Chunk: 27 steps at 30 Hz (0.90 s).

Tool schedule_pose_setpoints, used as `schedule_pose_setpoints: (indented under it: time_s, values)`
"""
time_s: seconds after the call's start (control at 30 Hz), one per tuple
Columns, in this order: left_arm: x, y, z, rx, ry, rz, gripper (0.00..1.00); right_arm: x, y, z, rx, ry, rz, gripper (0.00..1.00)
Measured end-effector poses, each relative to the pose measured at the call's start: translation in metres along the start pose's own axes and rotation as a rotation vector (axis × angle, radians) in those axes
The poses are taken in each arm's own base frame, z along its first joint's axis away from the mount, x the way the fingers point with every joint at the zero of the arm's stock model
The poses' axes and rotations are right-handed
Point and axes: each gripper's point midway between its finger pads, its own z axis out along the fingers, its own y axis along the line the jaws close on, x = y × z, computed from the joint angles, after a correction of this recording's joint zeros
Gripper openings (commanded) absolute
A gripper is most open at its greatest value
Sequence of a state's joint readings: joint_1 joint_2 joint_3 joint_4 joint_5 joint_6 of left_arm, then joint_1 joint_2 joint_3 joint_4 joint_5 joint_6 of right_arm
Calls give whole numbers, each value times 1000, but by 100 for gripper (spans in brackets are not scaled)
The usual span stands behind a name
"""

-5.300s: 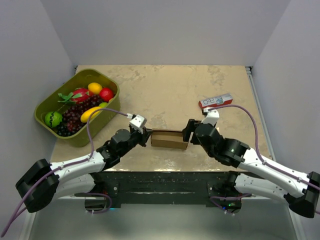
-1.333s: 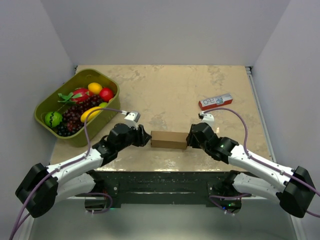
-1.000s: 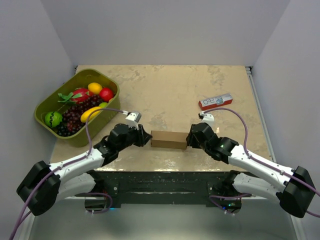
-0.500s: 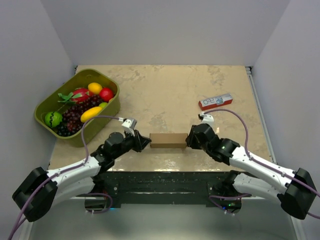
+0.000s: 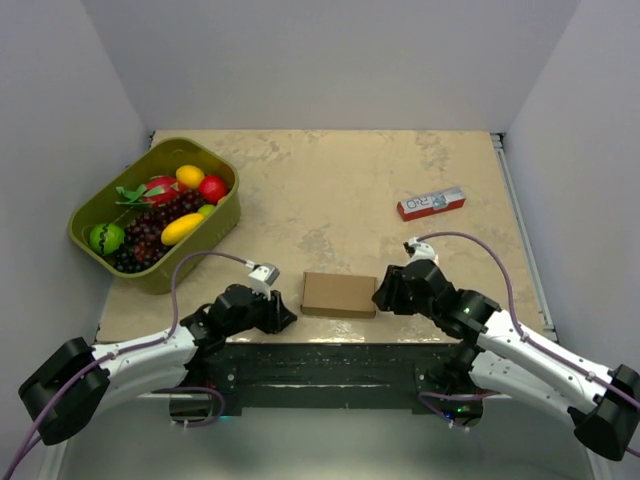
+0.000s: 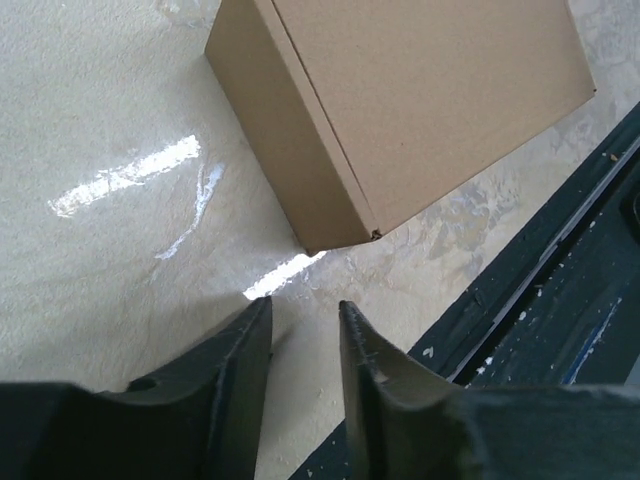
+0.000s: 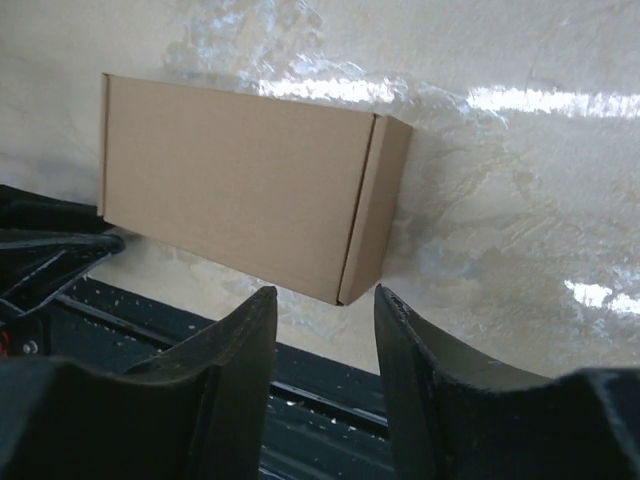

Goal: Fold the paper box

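Observation:
The paper box [image 5: 339,294] is a plain brown closed flat box lying on the table near its front edge. It fills the top of the left wrist view [image 6: 400,100] and the middle of the right wrist view [image 7: 250,185]. My left gripper [image 5: 284,314] sits just left of the box, apart from it, its jaws [image 6: 304,310] slightly parted and empty. My right gripper [image 5: 382,295] is at the box's right end, open [image 7: 325,292], with the box's near right corner just beyond the fingertips, not held.
An olive-green tray [image 5: 88,245] of toy fruit stands at the back left. A narrow red-and-white carton [image 5: 431,203] lies at the right. The dark front edge of the table [image 5: 330,355] runs just below the box. Grey walls enclose the table.
The box tipped from its edge onto its flat face. Both grippers have let go and drawn back toward the front edge.

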<state>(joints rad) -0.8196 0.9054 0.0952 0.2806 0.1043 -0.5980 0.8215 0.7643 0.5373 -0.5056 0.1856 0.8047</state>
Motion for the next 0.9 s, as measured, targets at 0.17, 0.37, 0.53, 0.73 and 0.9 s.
schedule_pose_setpoints:
  time_s: [0.17,0.37,0.53,0.73,0.9]
  values:
    - [-3,-6,0,33,-6,5,55,20,-12,9,32,63,-9,66]
    - [-18,-10,2,28,-44,21,73,22,-13,17,42,66,-15,96]
    - [-78,-1,0,-31,-180,21,80,-24,-9,21,55,-27,-30,99]
    - [-148,43,-17,-193,-324,-23,94,-100,-51,35,127,-159,31,99]
    - [-208,60,-53,-300,-449,-25,100,-137,-93,27,176,-217,66,99]
